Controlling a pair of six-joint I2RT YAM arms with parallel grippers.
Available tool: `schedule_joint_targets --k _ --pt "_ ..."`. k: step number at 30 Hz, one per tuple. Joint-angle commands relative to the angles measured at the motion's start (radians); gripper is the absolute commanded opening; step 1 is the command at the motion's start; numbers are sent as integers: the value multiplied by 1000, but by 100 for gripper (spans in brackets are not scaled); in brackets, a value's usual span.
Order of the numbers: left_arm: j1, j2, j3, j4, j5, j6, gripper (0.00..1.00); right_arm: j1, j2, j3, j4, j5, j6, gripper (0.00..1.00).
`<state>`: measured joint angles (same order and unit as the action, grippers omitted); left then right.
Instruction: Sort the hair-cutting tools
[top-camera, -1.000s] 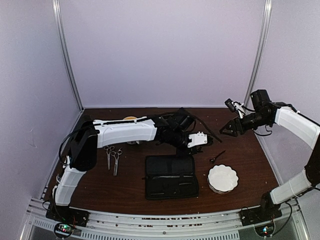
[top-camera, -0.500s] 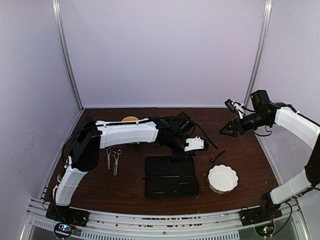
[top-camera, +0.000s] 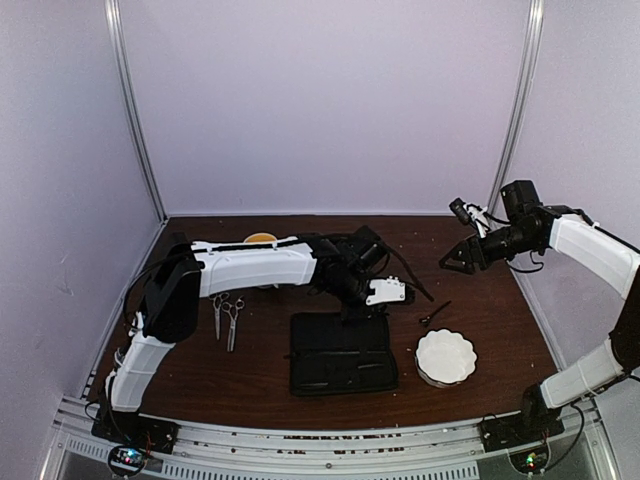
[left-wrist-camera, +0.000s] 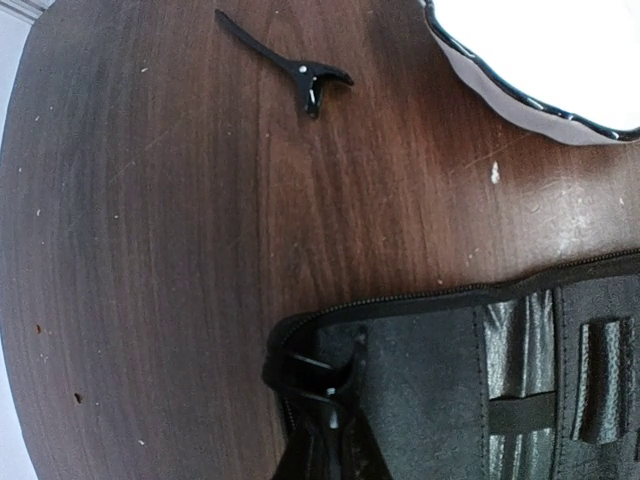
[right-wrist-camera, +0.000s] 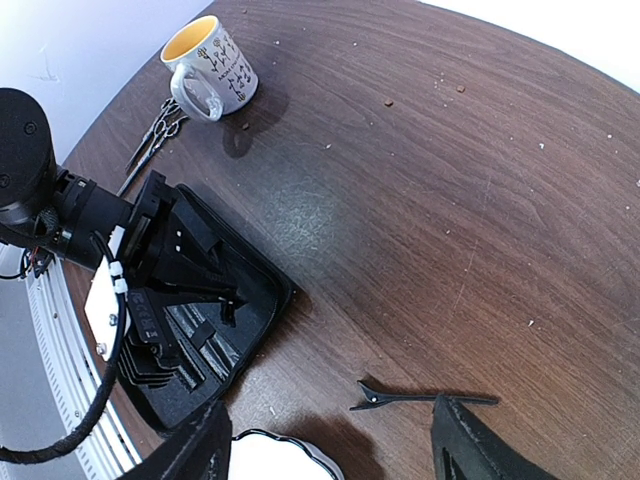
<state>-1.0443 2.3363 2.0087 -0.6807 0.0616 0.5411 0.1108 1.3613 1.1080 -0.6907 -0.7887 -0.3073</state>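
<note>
Black case (top-camera: 340, 360): far edge now beneath the narrow left end effector (right-wrist-camera: 230, 296); right end effector (top-camera: 446, 264) wide as before

The table (left-wrist-camera: 150, 250) was dark grained wood, zip case (left-wrist-camera: 430, 400) looked matt black cloth, dish (left-wrist-camera: 540, 50) was glossy white, scissors (top-camera: 233, 322) shone as silver metal, clip (left-wrist-camera: 290, 65) was smooth black.

An open case (top-camera: 340, 360) lies in the middle of the worktop (top-camera: 490, 300), toward its near edge. To the left of the case, and apart from it, two scissors (top-camera: 226, 316) lie side by side. A mug (right-wrist-camera: 208, 68) stands behind the scissors, nearer the back. A dish (top-camera: 445, 357) sits to the right of the case, and a clip (top-camera: 434, 313) lies just behind the dish. The left claw (right-wrist-camera: 232, 298) is over the case's far edge.
</note>
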Motion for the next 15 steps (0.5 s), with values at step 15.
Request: schedule_joint_targets --k 15 --pt "2 58 15 -68 -93 -15 0 -5 3 -10 13 -20 0 70"
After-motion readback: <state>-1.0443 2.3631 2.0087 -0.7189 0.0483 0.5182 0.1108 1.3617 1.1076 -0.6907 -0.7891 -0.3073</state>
